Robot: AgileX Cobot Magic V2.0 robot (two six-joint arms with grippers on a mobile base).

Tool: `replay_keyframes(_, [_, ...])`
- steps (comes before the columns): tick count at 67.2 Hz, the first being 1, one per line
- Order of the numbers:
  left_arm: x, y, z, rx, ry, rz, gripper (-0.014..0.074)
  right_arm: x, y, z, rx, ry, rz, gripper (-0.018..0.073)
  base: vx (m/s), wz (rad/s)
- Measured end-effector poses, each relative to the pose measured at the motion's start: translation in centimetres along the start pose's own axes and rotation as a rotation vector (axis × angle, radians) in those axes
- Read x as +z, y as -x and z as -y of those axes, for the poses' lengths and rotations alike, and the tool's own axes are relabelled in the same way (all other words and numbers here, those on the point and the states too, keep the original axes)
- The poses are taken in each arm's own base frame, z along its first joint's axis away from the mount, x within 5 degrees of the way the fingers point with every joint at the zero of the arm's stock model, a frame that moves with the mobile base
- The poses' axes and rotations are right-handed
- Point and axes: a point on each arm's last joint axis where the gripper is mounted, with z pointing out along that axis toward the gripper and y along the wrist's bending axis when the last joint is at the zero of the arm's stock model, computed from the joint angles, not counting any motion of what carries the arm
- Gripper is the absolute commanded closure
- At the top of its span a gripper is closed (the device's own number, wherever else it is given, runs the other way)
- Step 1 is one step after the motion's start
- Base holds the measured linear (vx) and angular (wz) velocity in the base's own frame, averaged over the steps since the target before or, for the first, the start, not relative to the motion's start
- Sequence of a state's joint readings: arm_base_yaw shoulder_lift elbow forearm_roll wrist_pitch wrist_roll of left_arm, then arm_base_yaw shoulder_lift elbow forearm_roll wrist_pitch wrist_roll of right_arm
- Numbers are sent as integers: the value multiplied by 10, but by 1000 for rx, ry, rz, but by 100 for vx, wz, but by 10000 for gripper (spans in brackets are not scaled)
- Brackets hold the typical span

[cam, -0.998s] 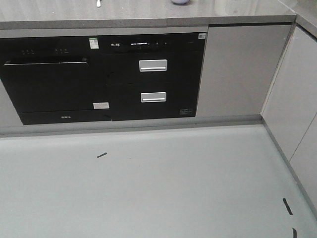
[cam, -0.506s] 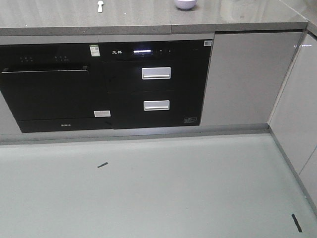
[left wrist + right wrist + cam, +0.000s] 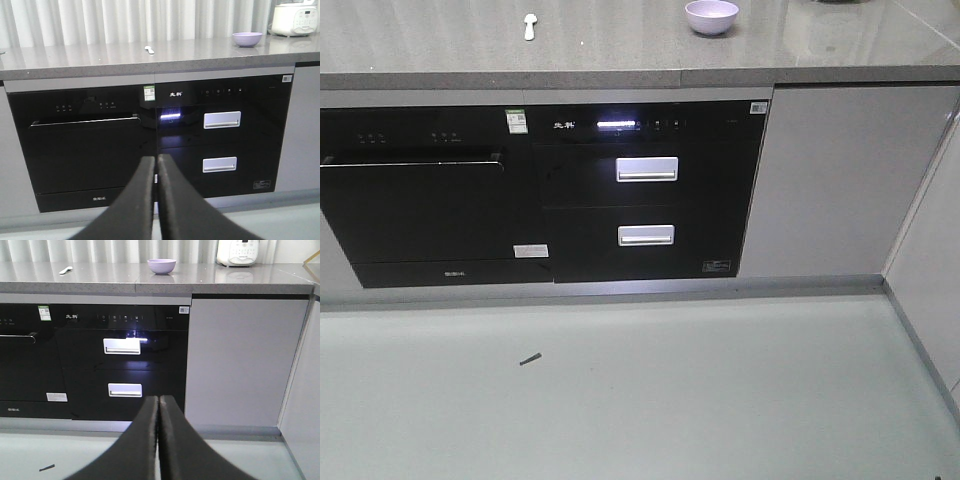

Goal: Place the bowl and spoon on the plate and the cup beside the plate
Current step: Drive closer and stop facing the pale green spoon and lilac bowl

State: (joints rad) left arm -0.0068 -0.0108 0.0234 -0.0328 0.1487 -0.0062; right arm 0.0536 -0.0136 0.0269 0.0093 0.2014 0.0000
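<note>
Bowl (image 3: 711, 16): sits lower in the frame than before and now shows whole, top centre-right on the counter (image 3: 620, 52); light, smooth (probably slippery), so pinch the rim.
Spoon (image 3: 529, 26): top left, well apart from the bowl.
Left gripper (image 3: 155, 161), right gripper (image 3: 158, 400): both pressed together, empty.

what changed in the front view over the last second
The view itself shifted: the black appliances and counter slid down and slightly right in the picture, so the bowl and spoon now show whole. Both stay apart on the counter; nothing was grasped or let go.
</note>
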Motion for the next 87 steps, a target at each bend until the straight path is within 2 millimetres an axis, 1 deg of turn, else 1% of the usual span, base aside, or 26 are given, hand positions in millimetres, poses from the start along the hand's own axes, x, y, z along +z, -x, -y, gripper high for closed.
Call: replay_keyframes(87, [0, 0, 0, 0, 0, 0, 603, 0, 0, 0, 0, 0, 0, 570, 23, 2])
